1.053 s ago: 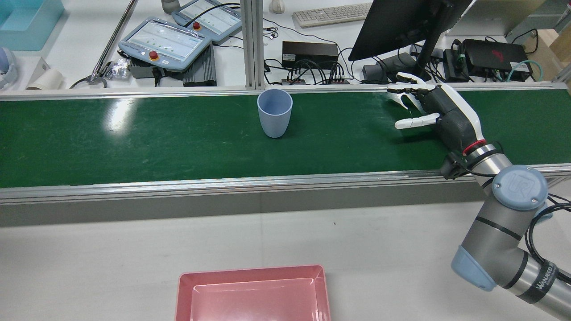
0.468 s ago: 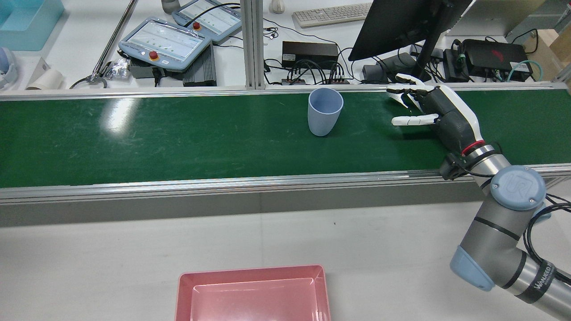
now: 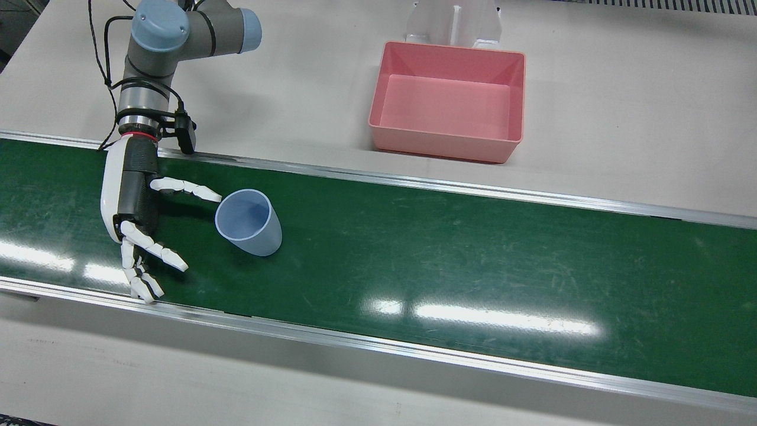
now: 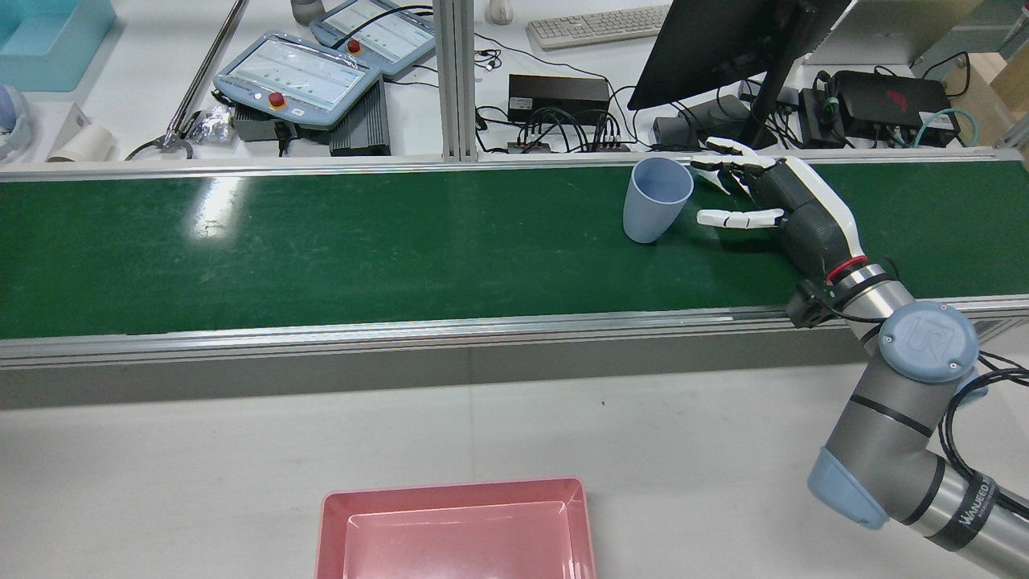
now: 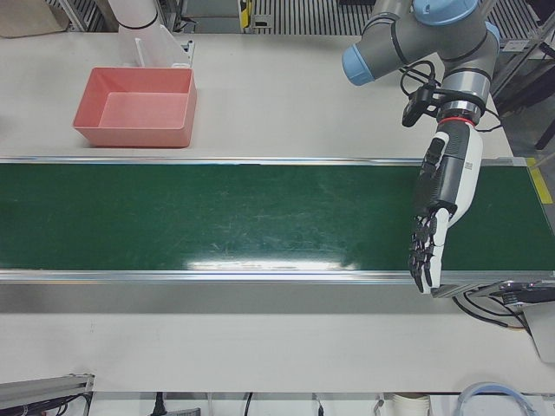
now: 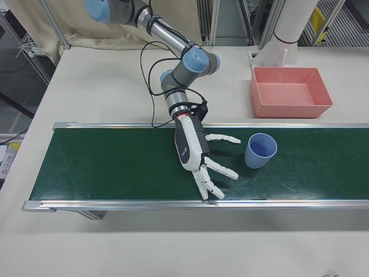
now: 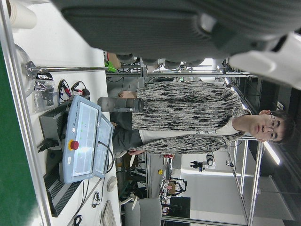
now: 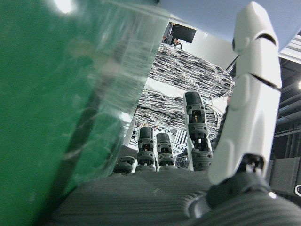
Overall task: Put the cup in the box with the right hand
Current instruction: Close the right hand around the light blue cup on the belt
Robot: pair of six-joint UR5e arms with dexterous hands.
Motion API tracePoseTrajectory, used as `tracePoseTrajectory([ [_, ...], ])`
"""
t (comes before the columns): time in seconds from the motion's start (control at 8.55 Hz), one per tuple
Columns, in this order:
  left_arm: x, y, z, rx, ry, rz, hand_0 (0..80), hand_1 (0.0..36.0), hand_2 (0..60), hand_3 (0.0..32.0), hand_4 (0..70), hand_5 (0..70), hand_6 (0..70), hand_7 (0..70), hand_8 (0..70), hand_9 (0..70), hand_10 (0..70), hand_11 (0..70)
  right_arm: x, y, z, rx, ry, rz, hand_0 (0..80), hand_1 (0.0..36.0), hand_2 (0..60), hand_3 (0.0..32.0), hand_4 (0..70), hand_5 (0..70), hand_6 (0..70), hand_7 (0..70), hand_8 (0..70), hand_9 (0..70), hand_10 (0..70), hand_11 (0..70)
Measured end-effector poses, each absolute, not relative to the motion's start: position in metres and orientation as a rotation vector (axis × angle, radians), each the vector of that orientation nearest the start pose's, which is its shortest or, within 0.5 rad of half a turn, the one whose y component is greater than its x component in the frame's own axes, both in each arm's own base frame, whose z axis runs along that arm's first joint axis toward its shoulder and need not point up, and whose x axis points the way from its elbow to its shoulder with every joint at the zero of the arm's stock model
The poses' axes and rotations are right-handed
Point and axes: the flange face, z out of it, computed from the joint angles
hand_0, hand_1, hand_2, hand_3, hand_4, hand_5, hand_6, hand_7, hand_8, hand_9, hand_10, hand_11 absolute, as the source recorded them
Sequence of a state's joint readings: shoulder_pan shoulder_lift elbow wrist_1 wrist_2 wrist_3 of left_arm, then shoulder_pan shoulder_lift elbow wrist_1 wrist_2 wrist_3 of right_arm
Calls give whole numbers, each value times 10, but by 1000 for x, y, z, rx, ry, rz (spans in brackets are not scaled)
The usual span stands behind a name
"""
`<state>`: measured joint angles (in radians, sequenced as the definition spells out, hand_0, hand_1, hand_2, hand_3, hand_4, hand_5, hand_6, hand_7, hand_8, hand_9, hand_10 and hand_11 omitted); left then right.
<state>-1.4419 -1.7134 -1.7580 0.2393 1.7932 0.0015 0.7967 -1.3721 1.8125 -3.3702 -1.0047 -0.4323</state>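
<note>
A pale blue cup [image 4: 655, 201] stands upright on the green conveyor belt [image 4: 321, 241]. It also shows in the front view [image 3: 248, 222] and the right-front view [image 6: 259, 151]. My right hand [image 4: 772, 201] lies low over the belt, open, fingers spread toward the cup. Its thumb tip is just short of the cup's side in the front view [image 3: 139, 219]. The pink box [image 3: 443, 139] stands empty on the table beside the belt, and shows in the rear view [image 4: 454, 490]. My left hand [image 5: 438, 217] hangs open over the belt's other end.
The belt has raised metal rails [image 3: 414, 177] along both sides. Beyond its far rail in the rear view are teach pendants [image 4: 297, 80], a monitor [image 4: 723, 40] and cables. A white pedestal [image 3: 452, 21] stands behind the box.
The cup has travelled along the belt toward my right hand and now stands right by its fingertips. The hand has shifted slightly toward the cup, still open.
</note>
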Motion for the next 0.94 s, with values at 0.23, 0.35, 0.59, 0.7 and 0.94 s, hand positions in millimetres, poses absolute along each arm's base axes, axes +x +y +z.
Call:
tracePoseTrajectory([
  [0.23, -41, -547, 547, -354, 2119, -1933, 0, 0, 0, 0, 0, 0, 0, 0, 0, 0, 0, 0, -247, -517, 491, -157, 2696, -2180, 553, 154, 0, 0, 256, 66, 64, 213, 123, 216, 33, 65],
  [0.35, -41, -547, 547, -354, 2119, -1933, 0, 0, 0, 0, 0, 0, 0, 0, 0, 0, 0, 0, -247, -517, 491, -156, 2697, -2179, 547, 176, 70, 0, 238, 68, 66, 220, 127, 223, 37, 71],
  [0.59, -41, -547, 547, -354, 2119, -1933, 0, 0, 0, 0, 0, 0, 0, 0, 0, 0, 0, 0, -243, -518, 490, -170, 2681, -2176, 563, 196, 106, 0, 273, 76, 86, 301, 159, 278, 54, 98],
  [0.7, -41, -547, 547, -354, 2119, -1933, 0, 0, 0, 0, 0, 0, 0, 0, 0, 0, 0, 0, -236, -517, 488, -209, 2649, -2168, 629, 205, 67, 0, 506, 100, 199, 700, 345, 574, 143, 224],
  [0.94, -41, -547, 546, -354, 2120, -1932, 0, 0, 0, 0, 0, 0, 0, 0, 0, 0, 0, 0, -221, -511, 488, -282, 2600, -2162, 609, 170, 59, 0, 575, 123, 317, 700, 527, 700, 295, 434],
])
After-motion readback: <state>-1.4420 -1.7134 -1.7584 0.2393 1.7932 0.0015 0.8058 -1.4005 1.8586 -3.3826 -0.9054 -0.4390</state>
